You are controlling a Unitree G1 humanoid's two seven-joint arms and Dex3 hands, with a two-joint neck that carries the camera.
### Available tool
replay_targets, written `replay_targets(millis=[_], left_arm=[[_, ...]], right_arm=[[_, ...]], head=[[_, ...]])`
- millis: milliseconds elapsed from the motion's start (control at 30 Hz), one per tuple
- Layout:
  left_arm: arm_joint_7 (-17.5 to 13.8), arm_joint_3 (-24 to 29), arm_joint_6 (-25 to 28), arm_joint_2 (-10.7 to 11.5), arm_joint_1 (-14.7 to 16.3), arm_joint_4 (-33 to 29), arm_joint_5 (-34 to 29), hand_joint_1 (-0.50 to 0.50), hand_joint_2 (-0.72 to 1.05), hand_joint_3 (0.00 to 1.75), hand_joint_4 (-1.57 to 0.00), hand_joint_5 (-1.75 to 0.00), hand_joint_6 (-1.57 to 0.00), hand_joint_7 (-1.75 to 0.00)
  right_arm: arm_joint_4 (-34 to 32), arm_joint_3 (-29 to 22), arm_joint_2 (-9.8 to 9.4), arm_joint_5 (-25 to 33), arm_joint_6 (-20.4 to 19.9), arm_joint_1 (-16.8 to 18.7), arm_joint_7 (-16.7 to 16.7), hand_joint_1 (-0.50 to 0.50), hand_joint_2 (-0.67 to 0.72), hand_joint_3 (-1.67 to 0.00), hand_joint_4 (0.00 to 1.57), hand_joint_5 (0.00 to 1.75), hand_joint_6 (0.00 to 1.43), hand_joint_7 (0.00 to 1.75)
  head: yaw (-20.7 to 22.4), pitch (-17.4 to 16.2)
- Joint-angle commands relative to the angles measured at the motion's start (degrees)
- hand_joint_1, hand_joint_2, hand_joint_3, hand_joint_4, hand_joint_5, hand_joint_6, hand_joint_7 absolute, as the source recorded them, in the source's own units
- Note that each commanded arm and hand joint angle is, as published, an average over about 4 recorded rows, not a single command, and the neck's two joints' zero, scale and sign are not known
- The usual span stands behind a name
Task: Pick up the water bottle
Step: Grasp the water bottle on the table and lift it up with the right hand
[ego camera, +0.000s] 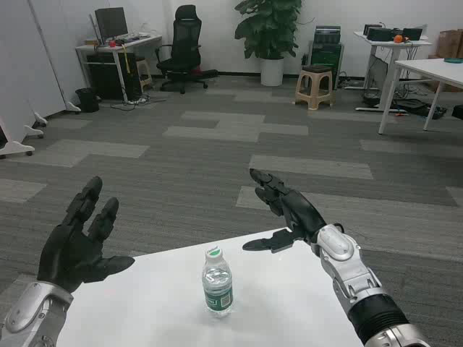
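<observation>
Head view: a small clear water bottle (pixel 218 283) with a white cap and green label stands upright near the middle of the white worktop (pixel 289 303). The left hand (pixel 78 242) and right hand (pixel 284 214) are raised either side of it, fingers spread, holding nothing, both apart from the bottle.

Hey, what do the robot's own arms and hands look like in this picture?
Both forearms are shiny silver metal with rounded casings. The right forearm ends toward the elbow in a black ribbed collar and another silver segment. The left hand and right hand are matte black, many-fingered and jointed. No cables or markings are visible.
</observation>
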Motion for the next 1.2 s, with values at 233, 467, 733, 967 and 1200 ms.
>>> replay_targets(millis=[233, 467, 733, 967, 1200], left_arm=[[0.41, 1.61, 0.38, -0.32, 1.38, -4.94, 1.56, -0.50, 0.34, 0.09, 0.00, 0.00, 0.00, 0.00], [0.36, 1.57, 0.38, -0.30, 1.40, -4.94, 1.58, -0.50, 0.34, 0.09, 0.00, 0.00, 0.00, 0.00], [0.41, 1.48, 0.38, -0.30, 1.40, -4.94, 1.60, -0.50, 0.34, 0.09, 0.00, 0.00, 0.00, 0.00], [0.41, 1.44, 0.42, -0.30, 1.40, -4.94, 1.56, -0.50, 0.34, 0.09, 0.00, 0.00, 0.00, 0.00], [0.41, 1.30, 0.55, -0.15, 1.40, -4.88, 1.56, -0.50, 0.34, 0.09, 0.00, 0.00, 0.00, 0.00]], right_arm=[[-11.49, 3.32, -0.53, 1.14, 0.03, -1.66, -0.39, -0.42, -0.41, -0.24, 0.00, 0.00, 0.00, 0.00], [-11.51, 3.32, -0.53, 1.14, 0.03, -1.62, -0.39, -0.42, -0.41, -0.24, 0.00, 0.00, 0.00, 0.00], [-11.49, 3.25, -0.58, 1.14, 0.03, -1.57, -0.42, -0.42, -0.38, -0.24, 0.00, 0.00, 0.00, 0.00], [-11.24, 3.19, -0.71, 1.14, 0.29, -1.05, -0.39, -0.42, -0.41, -0.24, 0.00, 0.00, 0.00, 0.00], [-10.91, 2.99, -0.71, 1.14, 0.38, -0.72, -0.33, -0.42, -0.40, -0.24, 0.00, 0.00, 0.00, 0.00]], head=[[1.66, 2.69], [1.36, 2.08], [1.71, -6.19], [4.63, -15.02], [6.82, -20.35]])
